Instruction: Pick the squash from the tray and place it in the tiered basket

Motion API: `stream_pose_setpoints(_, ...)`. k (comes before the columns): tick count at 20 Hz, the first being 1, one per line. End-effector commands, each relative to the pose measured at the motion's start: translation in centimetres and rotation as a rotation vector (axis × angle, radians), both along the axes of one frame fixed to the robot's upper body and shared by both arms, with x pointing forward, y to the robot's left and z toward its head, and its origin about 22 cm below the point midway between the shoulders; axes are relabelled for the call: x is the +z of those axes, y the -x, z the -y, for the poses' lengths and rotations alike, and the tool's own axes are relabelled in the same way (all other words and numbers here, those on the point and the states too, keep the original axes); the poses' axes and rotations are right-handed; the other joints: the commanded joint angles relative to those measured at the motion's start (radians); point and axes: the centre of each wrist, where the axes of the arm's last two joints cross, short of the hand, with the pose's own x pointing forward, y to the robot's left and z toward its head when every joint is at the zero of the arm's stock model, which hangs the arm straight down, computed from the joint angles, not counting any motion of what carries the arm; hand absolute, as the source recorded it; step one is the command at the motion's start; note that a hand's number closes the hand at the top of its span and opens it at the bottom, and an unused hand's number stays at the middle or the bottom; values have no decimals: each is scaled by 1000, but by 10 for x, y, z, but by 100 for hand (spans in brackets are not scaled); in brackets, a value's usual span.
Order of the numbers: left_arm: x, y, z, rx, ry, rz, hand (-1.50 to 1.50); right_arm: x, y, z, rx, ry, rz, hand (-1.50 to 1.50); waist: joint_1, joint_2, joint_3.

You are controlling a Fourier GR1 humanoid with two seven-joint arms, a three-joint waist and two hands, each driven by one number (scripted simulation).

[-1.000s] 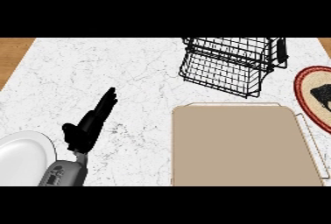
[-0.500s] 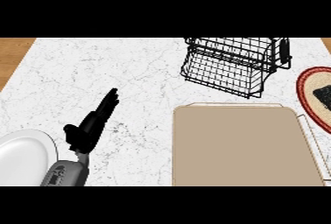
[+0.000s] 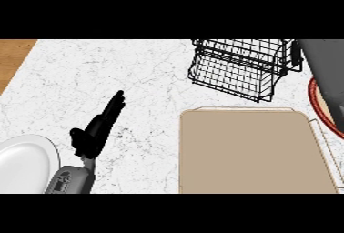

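The beige tray (image 3: 249, 154) lies at the lower right with a bare top; no squash shows on it or anywhere else. Behind it, at the upper right, stands the black wire tiered basket (image 3: 235, 68), with nothing visible inside. My left hand (image 3: 94, 132) rests on the counter at the lower left, fingers straight and pointing up and right, holding nothing. Of my right arm only the grey forearm (image 3: 326, 68) shows along the right edge, beside the basket. Its hand is out of the picture.
A white plate (image 3: 23, 164) sits at the lower left, next to my left wrist. A red-rimmed plate (image 3: 314, 98) peeks out from under the right forearm. The white marble counter ends at a wooden strip (image 3: 13, 59) at the upper left.
The grey right forearm has come in along the right edge and now covers most of the red-rimmed plate and the dark shape seen on it before. The left hand has not moved.
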Motion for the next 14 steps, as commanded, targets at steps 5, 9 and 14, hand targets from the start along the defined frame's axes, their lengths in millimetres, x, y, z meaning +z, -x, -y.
stream_pose_setpoints(5,-8,5,-4,-4,1,-10,0,-5,-7,-22,43,-166,-97,150,-12,-4,0)
stream_pose_setpoints(9,1,-1,-1,0,7,1,0,-16,-12,-7,-52,-378,-295,-150,-3,1,0)
stream_pose_setpoints(14,-5,6,-20,10,8,-8,0,-14,-12,-12,-77,-496,-273,-150,-4,0,0)
